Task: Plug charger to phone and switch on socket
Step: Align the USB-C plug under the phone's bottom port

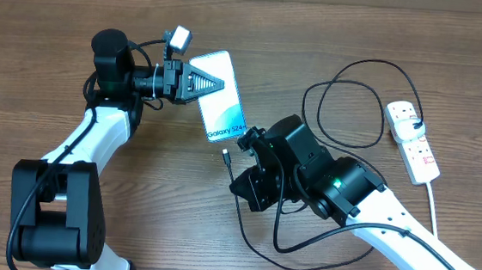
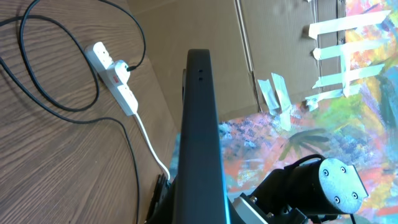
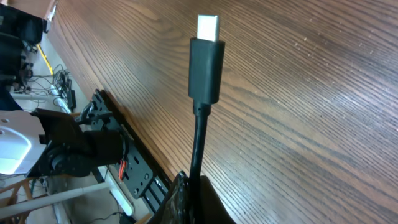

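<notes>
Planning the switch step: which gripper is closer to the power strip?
Right. The right gripper, holding the charger, is mid-table, short of the socket; the left gripper, clamping the phone, is farther away, beyond it.

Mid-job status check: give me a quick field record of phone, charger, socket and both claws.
phone: held in left claw
charger: tip bare, not in phone, just off its "Galaxy" end
right claw: shut on charger behind the tip
socket: on table, white plug inserted
switch: state unreadable
</notes>
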`<state>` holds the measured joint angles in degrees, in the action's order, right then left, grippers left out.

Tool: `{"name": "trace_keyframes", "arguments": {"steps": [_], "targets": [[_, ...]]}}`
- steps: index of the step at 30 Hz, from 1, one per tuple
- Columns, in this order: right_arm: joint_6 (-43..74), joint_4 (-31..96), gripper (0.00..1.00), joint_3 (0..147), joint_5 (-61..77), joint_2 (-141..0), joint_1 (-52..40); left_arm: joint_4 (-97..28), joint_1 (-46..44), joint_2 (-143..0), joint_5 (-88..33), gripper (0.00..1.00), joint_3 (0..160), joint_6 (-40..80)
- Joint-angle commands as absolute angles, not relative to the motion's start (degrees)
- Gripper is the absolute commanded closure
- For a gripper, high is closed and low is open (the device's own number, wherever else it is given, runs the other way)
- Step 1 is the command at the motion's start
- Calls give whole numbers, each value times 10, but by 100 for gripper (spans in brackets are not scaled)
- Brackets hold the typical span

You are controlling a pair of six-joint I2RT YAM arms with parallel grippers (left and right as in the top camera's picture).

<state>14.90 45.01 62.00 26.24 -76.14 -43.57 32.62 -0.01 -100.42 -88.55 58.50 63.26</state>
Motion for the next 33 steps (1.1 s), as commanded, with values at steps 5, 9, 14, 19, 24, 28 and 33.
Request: {"name": "trace_keyframes", "arguments": {"steps": [5, 9, 14, 19, 24, 28, 33], "targets": [[152, 440, 96, 627, 232, -760, -433, 328, 0, -1000, -905, 96, 591, 624], [152, 439, 96, 627, 226, -760, -433, 328, 0, -1000, -905, 96, 591, 635], [152, 433, 96, 627, 225, -760, -433, 328, 0, -1000, -905, 96, 591, 639], [152, 427, 96, 627, 221, -760, -433, 328, 0, -1000, -905, 96, 591, 641], [152, 422, 96, 627, 208, -760, -433, 328, 0, -1000, -905, 96, 591, 643], [152, 422, 96, 627, 208, -760, -433, 328, 0, -1000, -905, 96, 591, 643], [152, 413, 96, 627, 208, -760, -433, 328, -1, -1000, -905, 96, 591, 643]]}}
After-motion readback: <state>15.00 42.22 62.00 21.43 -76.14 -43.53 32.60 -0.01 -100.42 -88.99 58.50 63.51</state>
